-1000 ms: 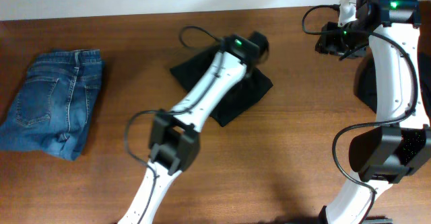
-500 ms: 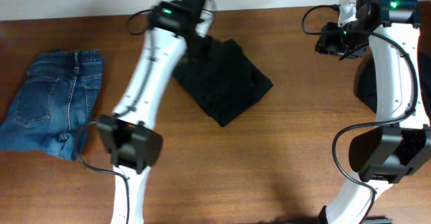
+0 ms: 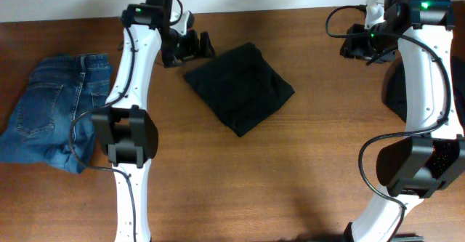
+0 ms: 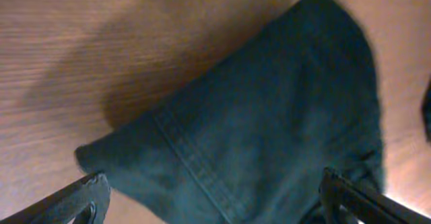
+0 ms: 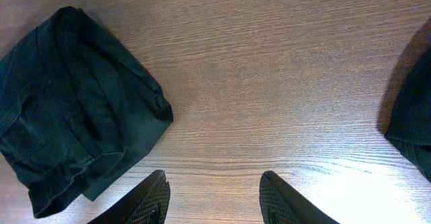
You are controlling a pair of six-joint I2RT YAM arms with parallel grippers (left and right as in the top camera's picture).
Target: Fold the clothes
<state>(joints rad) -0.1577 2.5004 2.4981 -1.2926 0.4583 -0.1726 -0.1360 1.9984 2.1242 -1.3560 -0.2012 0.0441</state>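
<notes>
A folded black garment [image 3: 240, 88] lies flat at the middle back of the table. It also shows in the left wrist view [image 4: 269, 116], with a stitched seam, and in the right wrist view [image 5: 67, 103]. My left gripper [image 3: 195, 47] is open and empty just off the garment's back left corner; its fingers [image 4: 212, 183] are spread wide above the table. My right gripper [image 3: 356, 47] is open and empty [image 5: 215, 177], up over bare wood at the back right. A second dark garment [image 3: 396, 89] lies at the right edge, partly hidden by the right arm; it also shows in the right wrist view [image 5: 411, 109].
Folded blue jeans [image 3: 54, 111] lie at the left side of the wooden table [image 3: 290, 169]. The table's back edge meets a white wall. Cables hang from both arms near the back.
My left arm has swung off the black garment, up to the back and round to its left, so the garment now lies uncovered. The right arm has not moved.
</notes>
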